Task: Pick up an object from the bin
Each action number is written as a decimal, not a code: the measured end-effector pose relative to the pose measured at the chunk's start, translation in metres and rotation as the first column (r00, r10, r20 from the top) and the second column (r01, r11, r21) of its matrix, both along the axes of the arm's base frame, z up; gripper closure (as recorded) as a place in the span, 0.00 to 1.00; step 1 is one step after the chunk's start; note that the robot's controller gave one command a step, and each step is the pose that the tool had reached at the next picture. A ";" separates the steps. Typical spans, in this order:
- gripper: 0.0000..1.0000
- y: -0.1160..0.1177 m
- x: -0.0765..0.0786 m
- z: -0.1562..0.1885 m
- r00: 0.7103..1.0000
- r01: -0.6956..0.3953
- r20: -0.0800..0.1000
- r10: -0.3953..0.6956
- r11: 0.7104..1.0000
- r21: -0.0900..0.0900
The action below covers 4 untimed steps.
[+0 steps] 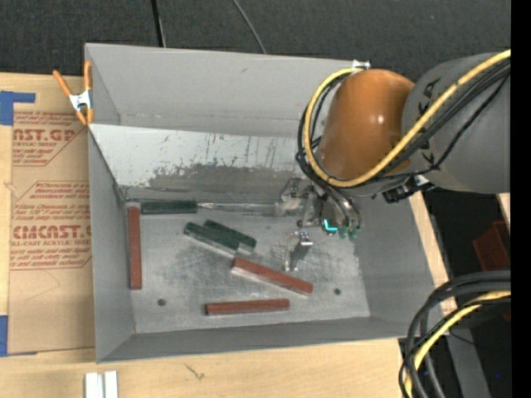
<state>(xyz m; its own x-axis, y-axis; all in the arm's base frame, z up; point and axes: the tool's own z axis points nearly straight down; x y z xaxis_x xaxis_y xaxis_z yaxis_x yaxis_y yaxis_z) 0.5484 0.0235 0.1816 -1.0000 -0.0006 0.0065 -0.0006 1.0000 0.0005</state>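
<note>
Several slim flat bars lie loose on the floor of the grey metal bin (106,264), spread out rather than heaped. The arm comes in from the right, its rounded orange cover (365,127) ringed by yellow cables (309,131). The end effector (297,254) hangs low over the right half of the floor; whether it stands wide or narrow I cannot tell from here.

Right under it lies a tilted reddish-brown flat bar (272,275), slanting from upper left down to lower right. The tip of the end effector is over that bar's right part, very near or touching it — I cannot say which.

To the left of the end effector, a pair of dark green flat bars (220,236) lie side by side at a similar slant, their lower end close to the tilted bar's left end. A level reddish-brown bar (247,307) rests near the front wall, just below the tilted one and apart from it. An upright reddish-brown bar (133,247) runs along the foot of the left wall, and a lone dark green bar (168,208) lies along the back wall — both well away from the end effector.
</note>
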 end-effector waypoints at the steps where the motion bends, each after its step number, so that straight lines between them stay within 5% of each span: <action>1: 0.00 0.000 0.002 0.004 1.000 0.000 0.008 0.000 1.000 0.000; 2: 1.00 0.016 -0.045 -0.094 0.998 0.067 0.005 -0.067 0.998 0.000; 3: 1.00 0.016 -0.045 -0.094 0.998 0.067 0.005 -0.067 0.998 0.000; 4: 1.00 0.014 -0.046 -0.059 0.995 0.098 0.003 -0.098 0.995 0.000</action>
